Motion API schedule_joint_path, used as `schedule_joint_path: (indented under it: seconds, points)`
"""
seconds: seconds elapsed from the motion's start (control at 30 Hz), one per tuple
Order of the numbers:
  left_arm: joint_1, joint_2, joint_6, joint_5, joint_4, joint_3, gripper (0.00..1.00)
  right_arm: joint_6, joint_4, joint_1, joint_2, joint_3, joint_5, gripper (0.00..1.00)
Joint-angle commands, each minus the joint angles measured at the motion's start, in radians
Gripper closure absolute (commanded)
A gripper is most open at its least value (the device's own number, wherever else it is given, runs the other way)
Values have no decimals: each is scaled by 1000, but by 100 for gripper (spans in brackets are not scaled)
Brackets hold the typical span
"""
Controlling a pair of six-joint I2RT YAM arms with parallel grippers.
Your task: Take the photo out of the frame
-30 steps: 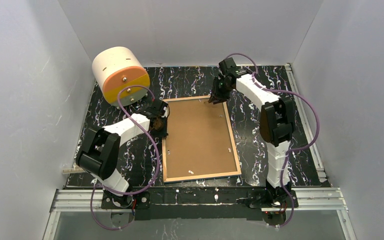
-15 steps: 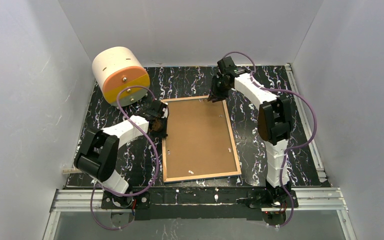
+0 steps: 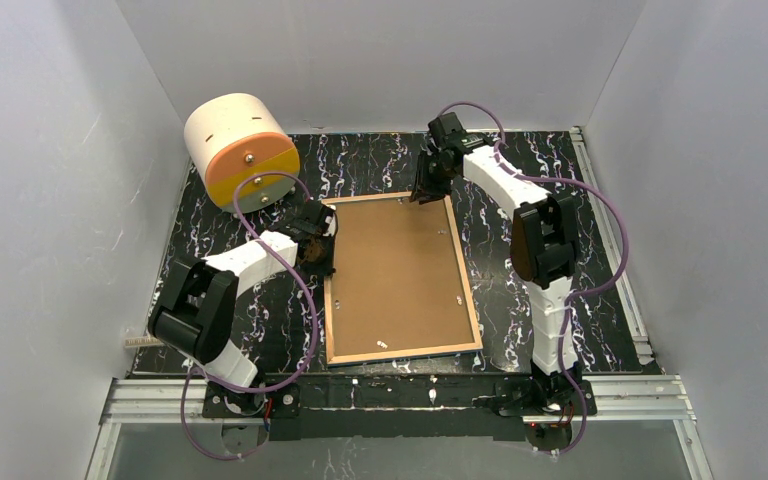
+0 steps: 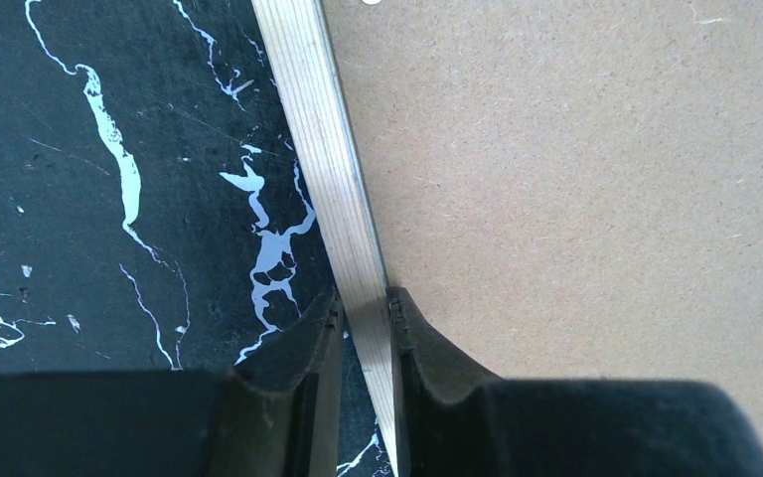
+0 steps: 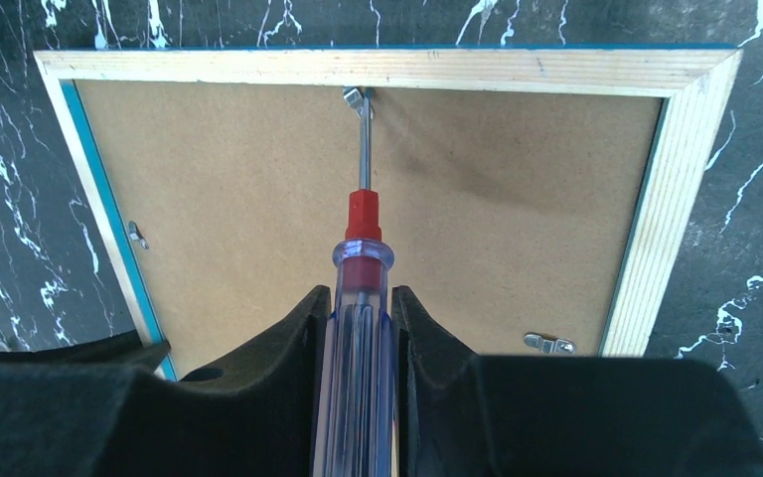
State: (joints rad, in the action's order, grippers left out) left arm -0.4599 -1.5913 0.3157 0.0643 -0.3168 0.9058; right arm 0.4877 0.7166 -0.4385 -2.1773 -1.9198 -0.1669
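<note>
The frame [image 5: 378,68] lies face down on the desk [image 3: 380,165] with its brown backing board [image 5: 258,199] upward, its left wooden edge pinched in the left gripper [image 4: 366,303], while the right gripper [image 5: 360,298] clamps a screwdriver [image 5: 363,214] whose tip meets a metal clip [image 5: 358,97] at the far edge.

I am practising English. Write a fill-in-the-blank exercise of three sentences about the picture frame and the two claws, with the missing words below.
1. The frame lies face ____, so its brown backing board shows.
2. The left claw is shut on the frame's light ____ edging.
3. The right claw holds a screwdriver whose collar is ____.

Missing words: down; wooden; red.
</note>
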Motion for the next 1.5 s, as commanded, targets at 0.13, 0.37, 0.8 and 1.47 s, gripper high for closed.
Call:
schedule_joint_path:
  seconds: [0.13,0.37,0.8,1.47]
  points:
    - [-2,14,-69,38,-87,-35,98,-24,22,-6,-32,-56,-26,99]
    - [-2,15,-69,41,-88,-33,98,-24,24,-10,-35,-56,-34,99]
    - [-2,11,-70,55,-90,-34,98,-34,27,-12,-45,-62,-56,99]
    - [-2,2,-72,57,-90,-33,98,-34,7,-13,-53,-81,-126,99]
